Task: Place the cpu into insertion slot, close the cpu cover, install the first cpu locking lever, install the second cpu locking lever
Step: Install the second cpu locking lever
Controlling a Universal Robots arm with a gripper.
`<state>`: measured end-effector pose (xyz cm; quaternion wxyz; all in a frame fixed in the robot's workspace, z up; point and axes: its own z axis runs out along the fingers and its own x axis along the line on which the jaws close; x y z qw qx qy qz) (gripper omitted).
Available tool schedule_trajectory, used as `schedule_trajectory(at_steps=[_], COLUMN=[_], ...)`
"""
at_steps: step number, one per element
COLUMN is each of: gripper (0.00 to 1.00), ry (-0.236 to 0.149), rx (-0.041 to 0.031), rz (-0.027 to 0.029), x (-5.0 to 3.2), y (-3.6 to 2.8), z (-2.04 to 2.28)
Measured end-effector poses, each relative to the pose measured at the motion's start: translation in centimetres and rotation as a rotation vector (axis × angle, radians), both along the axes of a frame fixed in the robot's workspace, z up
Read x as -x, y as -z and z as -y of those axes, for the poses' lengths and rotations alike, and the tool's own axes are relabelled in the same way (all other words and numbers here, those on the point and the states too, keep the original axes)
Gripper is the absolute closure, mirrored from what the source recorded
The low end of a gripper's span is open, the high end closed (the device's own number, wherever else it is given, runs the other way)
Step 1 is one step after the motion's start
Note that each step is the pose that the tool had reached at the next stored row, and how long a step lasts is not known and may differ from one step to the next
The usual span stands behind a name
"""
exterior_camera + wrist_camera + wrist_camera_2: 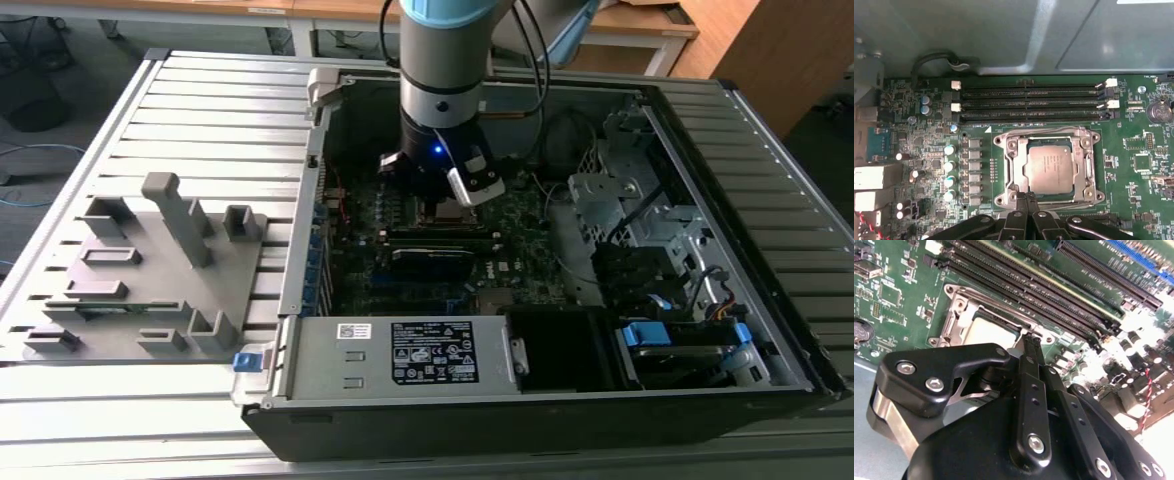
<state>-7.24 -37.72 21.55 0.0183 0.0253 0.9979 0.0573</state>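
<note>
The one cpu (1048, 166) already sat in the insertion slot (1015, 186), with the single cpu cover (1085, 170) lying closed around it on the board. Judging by that, the first two steps looked done and the levers remained. The claw (1026, 199), fingers pressed together, touched the cover's near edge beside four memory slots (1029, 104).

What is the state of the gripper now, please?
Gripper: shut, holding nothing, fingertips at the rim of the insertion slot, beside the cpu.
</note>
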Motion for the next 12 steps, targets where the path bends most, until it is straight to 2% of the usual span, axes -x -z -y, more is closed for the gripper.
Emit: schedule_trajectory(at_steps=[3,12], gripper=[0.89,0.89], ry=[0.0,0.0], rx=[0.0084,0.0163], rz=[0.0,-0.0001], x=[-0.1,-1.86], y=[0.01,0.05], z=[-0.46,-0.77])
